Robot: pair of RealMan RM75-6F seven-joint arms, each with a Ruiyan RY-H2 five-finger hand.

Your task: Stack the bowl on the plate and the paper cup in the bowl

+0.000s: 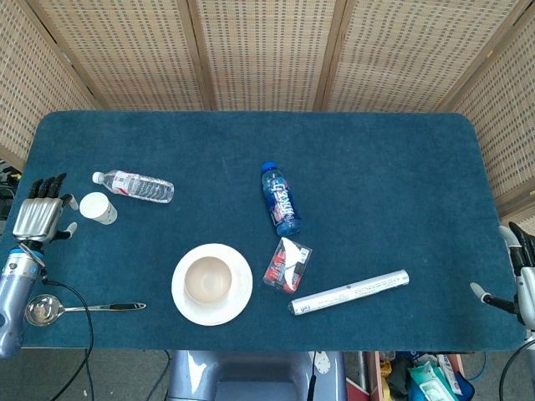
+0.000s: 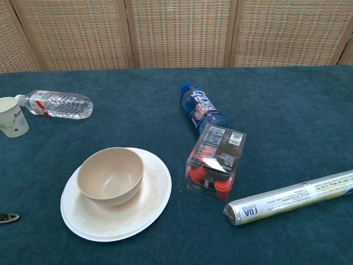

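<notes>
A desk (image 1: 376,167) with rounded corners, covered in dark blue felt, stood before woven wicker screens (image 1: 267,50) in brown wooden frames. The screens closed in its far edge and both sides. Light was even and soft. Grey floor (image 1: 125,376) showed below the near edge.

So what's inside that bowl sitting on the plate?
Nothing that shows: the bowl looks empty in both views and rests on the white plate. The paper cup stands apart, near the left hand. The plate's centre beneath the bowl is hidden.
</notes>
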